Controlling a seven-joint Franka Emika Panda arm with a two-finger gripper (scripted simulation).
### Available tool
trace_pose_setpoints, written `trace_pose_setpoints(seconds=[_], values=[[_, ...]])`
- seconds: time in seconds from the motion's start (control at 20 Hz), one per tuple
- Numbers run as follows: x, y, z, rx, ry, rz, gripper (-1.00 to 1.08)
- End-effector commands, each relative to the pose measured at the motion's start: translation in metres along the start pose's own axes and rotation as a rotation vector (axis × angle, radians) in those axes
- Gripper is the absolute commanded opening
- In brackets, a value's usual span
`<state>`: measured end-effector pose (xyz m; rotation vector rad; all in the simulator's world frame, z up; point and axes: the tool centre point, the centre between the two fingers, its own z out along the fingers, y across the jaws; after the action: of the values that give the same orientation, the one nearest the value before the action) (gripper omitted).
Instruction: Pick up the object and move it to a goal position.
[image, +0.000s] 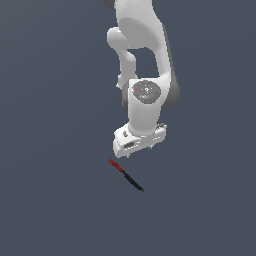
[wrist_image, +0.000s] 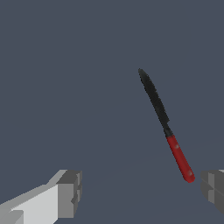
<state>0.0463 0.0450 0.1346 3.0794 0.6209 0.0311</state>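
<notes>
The object is a thin knife (image: 126, 175) with a red handle and a black blade, lying flat on the grey floor. In the exterior view it lies just below my gripper (image: 131, 156), the red end nearest the hand. In the wrist view the knife (wrist_image: 164, 122) lies ahead of my open gripper (wrist_image: 142, 192), its red handle close to one grey fingertip (wrist_image: 213, 189) and apart from it. The other fingertip (wrist_image: 70, 192) is far from it. The jaws stand wide apart and hold nothing.
The white arm (image: 142, 70) hangs down over the plain dark grey floor (image: 50, 200). No other object or edge shows in either view.
</notes>
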Motion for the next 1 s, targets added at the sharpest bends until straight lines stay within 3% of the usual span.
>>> trace_pose_setpoints(seconds=[0.0,0.5,0.95], values=[[0.005,0.010,0.010,0.000,-0.004,-0.060,1.00],[0.021,0.050,0.051,0.003,-0.014,-0.281,1.00],[0.025,0.070,0.073,0.007,-0.018,-0.391,1.00]])
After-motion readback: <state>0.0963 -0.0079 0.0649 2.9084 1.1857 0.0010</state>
